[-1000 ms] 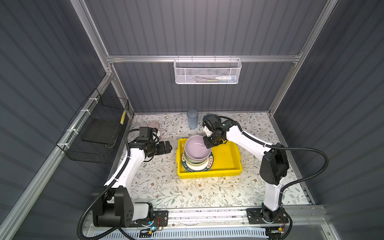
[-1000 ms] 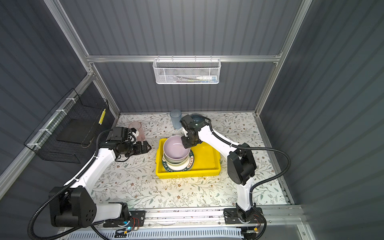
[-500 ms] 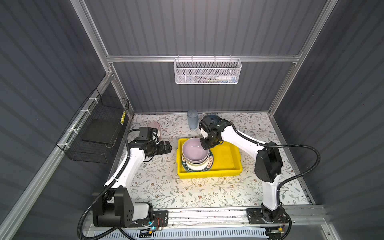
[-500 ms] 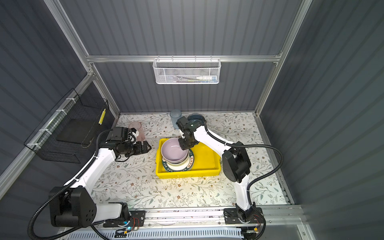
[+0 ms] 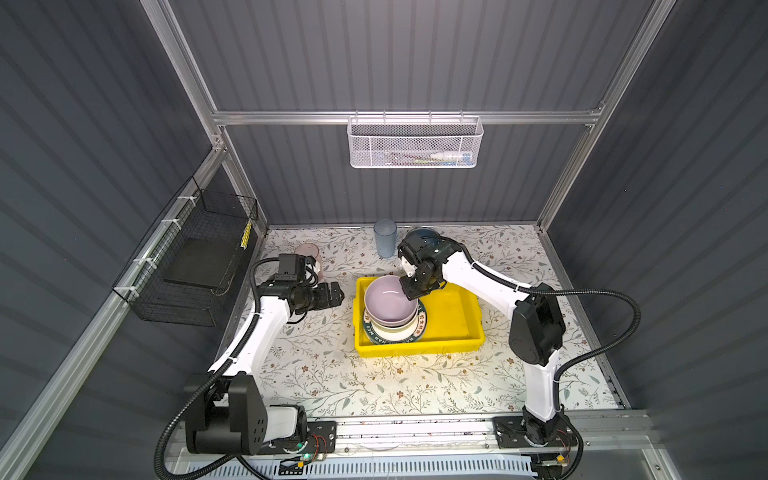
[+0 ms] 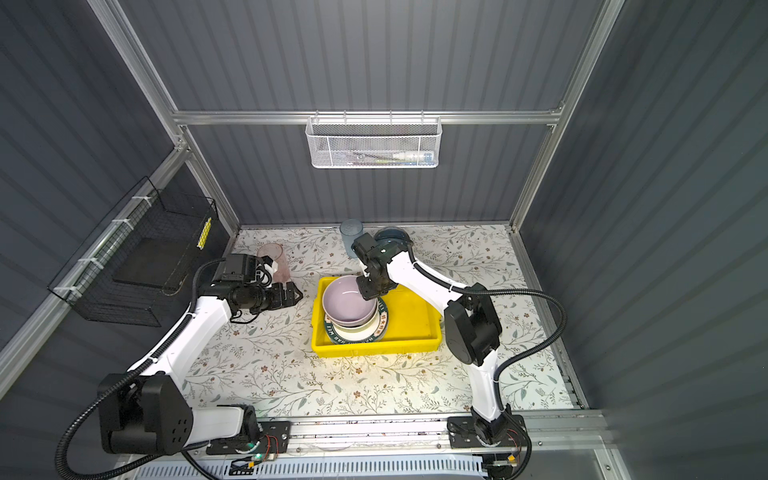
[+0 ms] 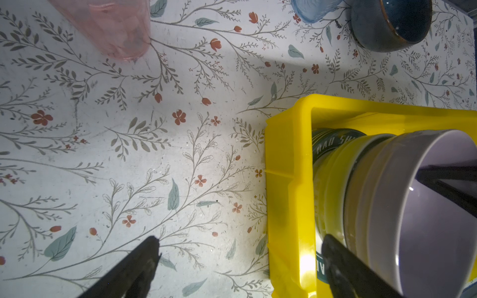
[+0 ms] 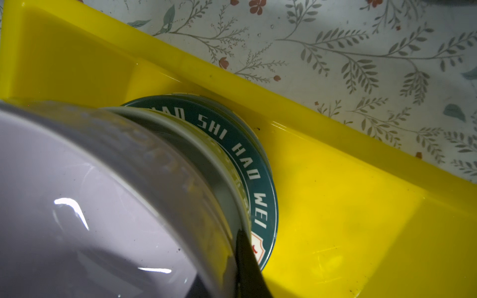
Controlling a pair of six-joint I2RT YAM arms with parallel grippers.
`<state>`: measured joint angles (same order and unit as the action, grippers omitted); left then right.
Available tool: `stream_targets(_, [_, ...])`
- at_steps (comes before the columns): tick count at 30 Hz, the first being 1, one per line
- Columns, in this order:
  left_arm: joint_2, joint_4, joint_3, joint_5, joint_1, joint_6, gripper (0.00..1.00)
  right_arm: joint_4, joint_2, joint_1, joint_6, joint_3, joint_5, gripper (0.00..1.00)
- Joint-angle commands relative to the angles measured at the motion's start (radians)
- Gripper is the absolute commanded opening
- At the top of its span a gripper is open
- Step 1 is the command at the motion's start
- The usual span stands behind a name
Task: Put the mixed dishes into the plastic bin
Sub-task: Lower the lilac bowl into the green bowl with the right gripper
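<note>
Right hand (image 6: 368,293) clamps the lilac bowl (image 6: 345,305) (stacked on plates (image 6: 380,327)) in the yellow bin (image 6: 409,320).

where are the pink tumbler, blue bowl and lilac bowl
pink tumbler (image 7: 113,28): left wrist view, side wall
blue bowl (image 7: 407,20): left wrist view, dark inside
lilac bowl (image 5: 388,298): in a top view, inner bottom

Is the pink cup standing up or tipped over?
Standing up: the pink cup sits on its base on the table, open mouth facing up.

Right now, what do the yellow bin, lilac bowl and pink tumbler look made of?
Yellow bin: moulded plastic, semi-gloss; rolled rim, moulded rib.
Lilac bowl: probably glazed ceramic, possibly melamine; sharp glossy highlights.
Pink tumbler: translucent tinted plastic, probably; light passes through the wall.
</note>
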<state>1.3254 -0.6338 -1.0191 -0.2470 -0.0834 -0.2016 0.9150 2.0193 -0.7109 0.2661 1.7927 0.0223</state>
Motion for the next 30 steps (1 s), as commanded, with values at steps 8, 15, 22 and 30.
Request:
stream_targets(8, [-0.015,-0.015,0.013,-0.002,0.010,0.016,0.99,0.014,-0.060,-0.009,0.021,-0.009,-0.040,0.12])
stream_targets(15, [-0.011,-0.015,0.012,-0.005,0.010,0.016,0.99,0.009,-0.074,-0.016,0.024,-0.024,-0.046,0.23])
stream_targets(22, [-0.008,-0.014,0.010,-0.011,0.010,0.016,0.99,0.009,-0.093,-0.021,0.025,-0.029,-0.060,0.35])
stream_targets(30, [-0.006,-0.014,0.011,-0.014,0.010,0.016,0.99,-0.010,-0.113,-0.021,0.028,-0.037,-0.089,0.27])
